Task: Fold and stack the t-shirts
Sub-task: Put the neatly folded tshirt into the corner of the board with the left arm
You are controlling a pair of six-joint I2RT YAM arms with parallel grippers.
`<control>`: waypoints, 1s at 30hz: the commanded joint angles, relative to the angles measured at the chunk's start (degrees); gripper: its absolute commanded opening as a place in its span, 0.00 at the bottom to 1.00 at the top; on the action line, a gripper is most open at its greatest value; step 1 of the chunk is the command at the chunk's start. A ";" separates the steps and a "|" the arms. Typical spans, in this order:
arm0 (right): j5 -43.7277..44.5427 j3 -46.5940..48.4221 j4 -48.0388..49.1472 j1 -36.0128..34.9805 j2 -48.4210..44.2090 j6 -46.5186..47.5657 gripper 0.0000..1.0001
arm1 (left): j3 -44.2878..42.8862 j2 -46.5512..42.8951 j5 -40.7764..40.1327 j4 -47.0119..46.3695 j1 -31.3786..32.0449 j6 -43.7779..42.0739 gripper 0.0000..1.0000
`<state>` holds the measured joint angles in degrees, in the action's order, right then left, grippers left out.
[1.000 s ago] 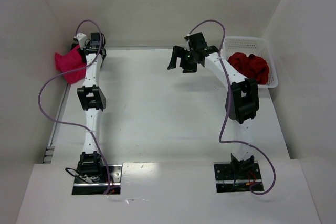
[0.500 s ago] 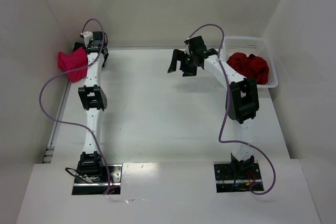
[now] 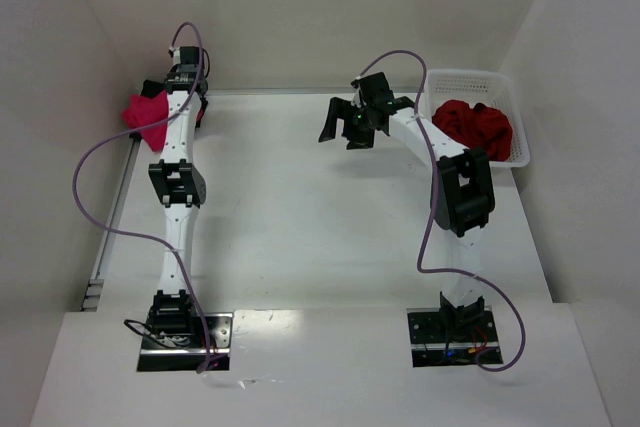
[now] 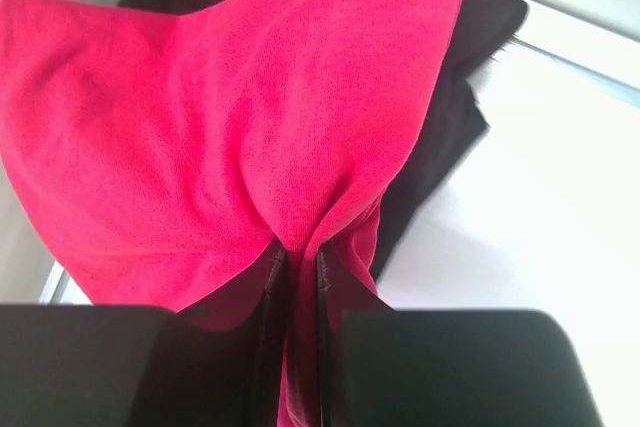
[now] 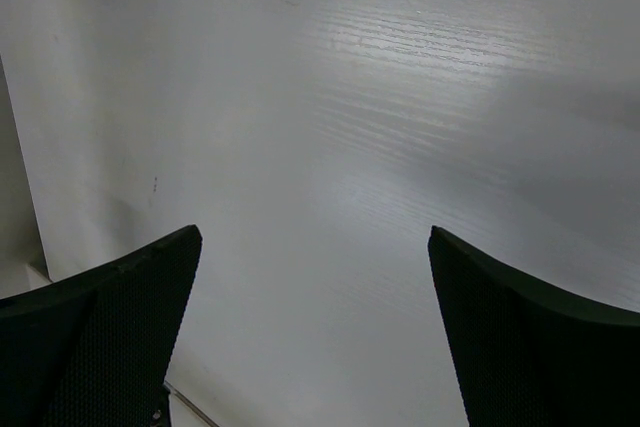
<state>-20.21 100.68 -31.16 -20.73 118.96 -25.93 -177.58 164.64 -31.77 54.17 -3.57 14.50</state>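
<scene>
black shirt (image 4: 445, 137) behind pink shirt (image 4: 230, 137), basket (image 3: 466, 73) right

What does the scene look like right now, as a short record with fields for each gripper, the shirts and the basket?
left gripper: shut on the pink t-shirt, which bunches at the fingers
black t-shirt: lies behind the pink one
right gripper: open, empty, over the table
basket: far right corner, holds crumpled dark red t-shirts

white lattice basket (image 3: 468, 75) at far right corner of white table (image 3: 310, 217)
</scene>
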 commanded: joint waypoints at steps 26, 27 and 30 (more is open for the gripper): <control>-0.54 -3.13 3.91 0.08 -5.93 -0.87 1.00 | 5.66 -2.30 0.74 10.52 -2.40 -5.62 0.11; -0.54 -3.13 3.91 0.08 -5.93 -0.87 1.00 | 7.14 -2.83 0.74 10.52 -1.79 -5.63 0.15; -0.54 -3.65 3.91 0.08 -5.93 -1.40 1.00 | 7.16 -2.83 -1.54 10.52 -1.17 -5.63 0.31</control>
<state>-20.38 97.89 -29.63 -20.73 116.81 -26.57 -171.22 164.57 -32.64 61.95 -5.15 10.24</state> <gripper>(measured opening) 0.999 0.279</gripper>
